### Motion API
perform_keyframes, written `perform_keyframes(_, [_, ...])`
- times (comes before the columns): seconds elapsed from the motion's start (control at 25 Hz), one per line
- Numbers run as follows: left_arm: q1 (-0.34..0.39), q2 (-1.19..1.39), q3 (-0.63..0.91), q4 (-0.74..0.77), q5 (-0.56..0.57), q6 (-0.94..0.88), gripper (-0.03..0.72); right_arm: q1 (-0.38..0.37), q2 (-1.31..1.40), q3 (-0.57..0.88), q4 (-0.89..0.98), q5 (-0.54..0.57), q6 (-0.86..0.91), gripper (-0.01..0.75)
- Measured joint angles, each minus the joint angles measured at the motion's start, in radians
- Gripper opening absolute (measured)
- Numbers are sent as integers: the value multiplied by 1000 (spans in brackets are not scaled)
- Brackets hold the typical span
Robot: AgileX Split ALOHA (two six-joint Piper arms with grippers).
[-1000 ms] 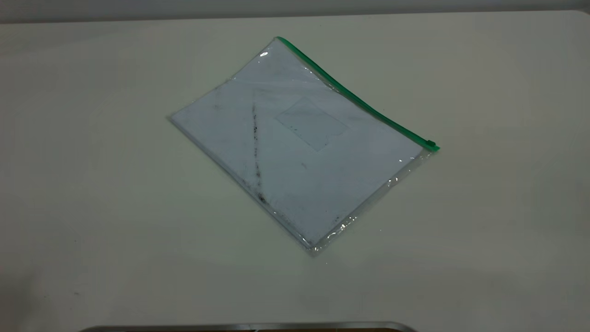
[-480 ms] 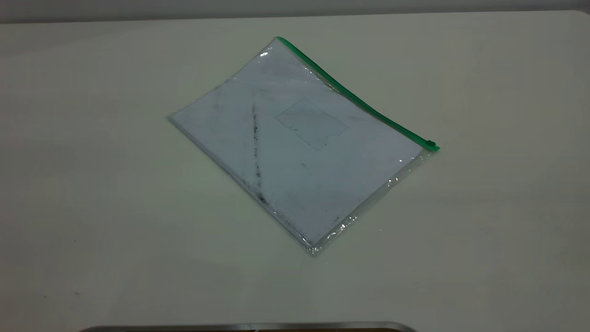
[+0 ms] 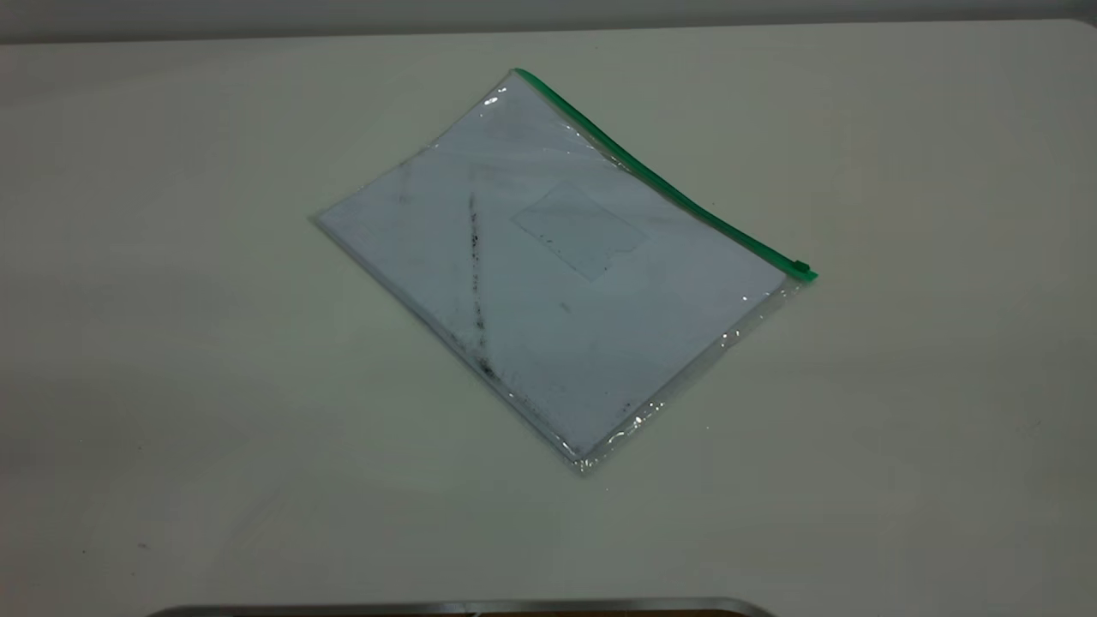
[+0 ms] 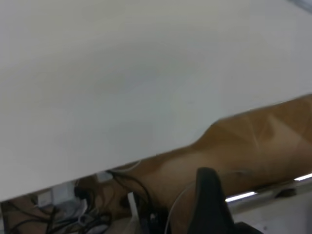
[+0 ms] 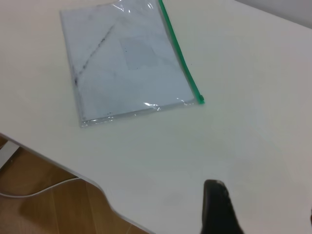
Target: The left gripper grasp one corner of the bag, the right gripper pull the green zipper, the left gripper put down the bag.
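The left gripper is open, the right part open; neither holds anything. The left gripper (image 4: 209, 204) should approach low to pinch one corner of the bag (image 3: 557, 274) off the counter (image 3: 900, 446).

Clear plastic bag (image 3: 557, 274) over white paper, dark diagonal smudge; bright green zipper strip (image 3: 664, 184); off-white table (image 3: 171, 343).

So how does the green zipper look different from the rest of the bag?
The green zipper is a narrow opaque strip along one long edge; the bag is a wide clear sheet showing white paper. The zipper is clean, the bag carries a dark smudge line. Both lie flat on the table, untouched.
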Motion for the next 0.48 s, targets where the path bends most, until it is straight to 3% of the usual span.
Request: perform_keyframes(0.48, [-2, -10, 6, 0, -18, 12, 589, 0, 0, 0, 0, -1, 0, 484])
